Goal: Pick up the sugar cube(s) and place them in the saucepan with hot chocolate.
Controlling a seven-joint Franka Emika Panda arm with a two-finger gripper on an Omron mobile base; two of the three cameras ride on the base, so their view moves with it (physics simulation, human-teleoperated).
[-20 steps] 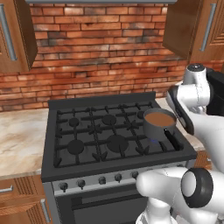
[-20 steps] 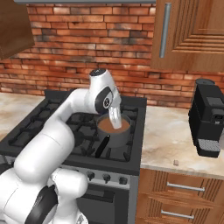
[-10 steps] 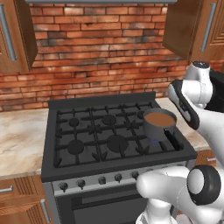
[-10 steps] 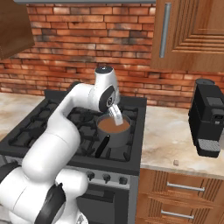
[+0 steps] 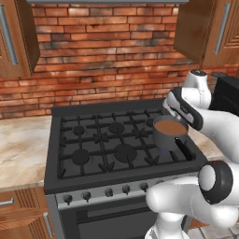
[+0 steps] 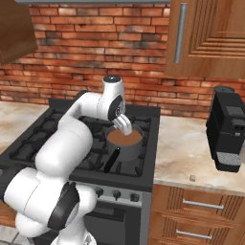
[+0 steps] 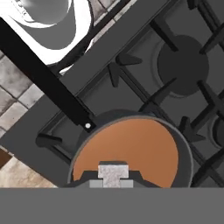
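The grey saucepan (image 6: 125, 147) with brown hot chocolate stands on the stove's front right burner, its black handle (image 6: 112, 160) pointing toward the stove front. It also shows in the left base view as the saucepan (image 5: 169, 134). My gripper (image 6: 126, 128) hangs just above the liquid near the pan's far rim. In the hand view the gripper (image 7: 113, 182) is shut on a small pale sugar cube (image 7: 113, 169) directly over the saucepan (image 7: 131, 151). Another sugar cube (image 6: 192, 178) lies on the counter to the right of the stove.
A tall black coffee machine (image 6: 228, 129) stands on the marble counter (image 6: 191, 148) at the right. Black burner grates (image 5: 107, 140) cover the stove top. Wooden cabinets (image 6: 210, 38) hang above the counter, and a brick wall runs behind.
The wrist and forearm have shifted a little sideways. The hand has come over the saucepan with the cube in it, and the pan has not moved.
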